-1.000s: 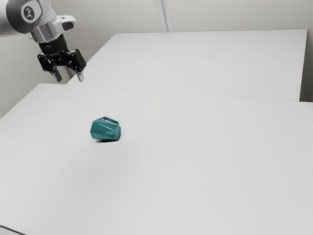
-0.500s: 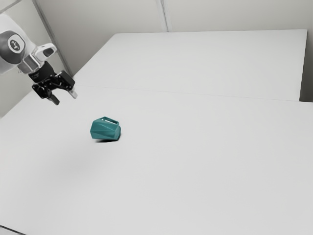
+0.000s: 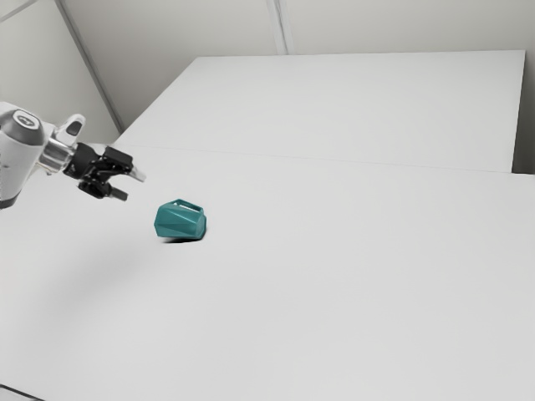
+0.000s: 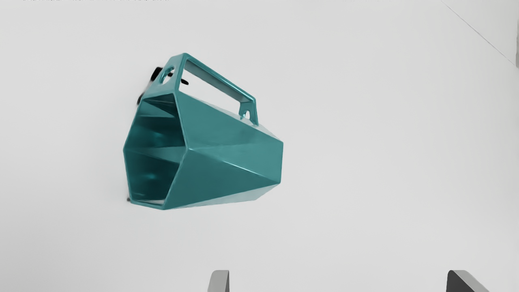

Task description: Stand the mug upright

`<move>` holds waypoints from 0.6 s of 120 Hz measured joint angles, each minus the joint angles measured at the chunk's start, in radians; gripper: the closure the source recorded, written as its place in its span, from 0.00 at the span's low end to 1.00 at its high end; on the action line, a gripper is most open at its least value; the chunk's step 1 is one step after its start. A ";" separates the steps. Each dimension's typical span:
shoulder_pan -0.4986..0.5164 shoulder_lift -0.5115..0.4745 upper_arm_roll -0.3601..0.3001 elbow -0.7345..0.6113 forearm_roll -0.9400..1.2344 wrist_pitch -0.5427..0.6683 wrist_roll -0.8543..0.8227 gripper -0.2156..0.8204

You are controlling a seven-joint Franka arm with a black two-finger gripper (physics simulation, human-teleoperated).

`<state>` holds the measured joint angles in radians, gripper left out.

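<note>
My pincer (image 3: 129, 185), wide open and empty, has dropped and levelled out, now nearer the mug (image 3: 180, 220). Mug hasn't moved: on its side on the desk (image 3: 334, 292), mouth toward the exterior view's left, so it still needs tipping upright.

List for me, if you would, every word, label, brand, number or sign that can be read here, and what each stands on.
No word, label, brand or number can be read.
Small round emblem on the white and grey robot arm: too small to make out.
Teal faceted mug: no lettering on the faces that show.
</note>
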<state>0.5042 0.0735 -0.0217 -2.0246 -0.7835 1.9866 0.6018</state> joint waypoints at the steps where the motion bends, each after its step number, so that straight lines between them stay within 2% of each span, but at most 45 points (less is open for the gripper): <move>1: 0.001 0.004 0.000 -0.001 -0.006 0.001 0.007 0.23; 46: 0.051 0.146 0.003 0.002 -0.171 0.024 0.262 0.23; 72: 0.065 0.200 0.003 0.010 -0.199 -0.006 0.341 0.23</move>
<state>0.5690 0.2731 -0.0186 -2.0145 -0.9827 1.9809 0.9428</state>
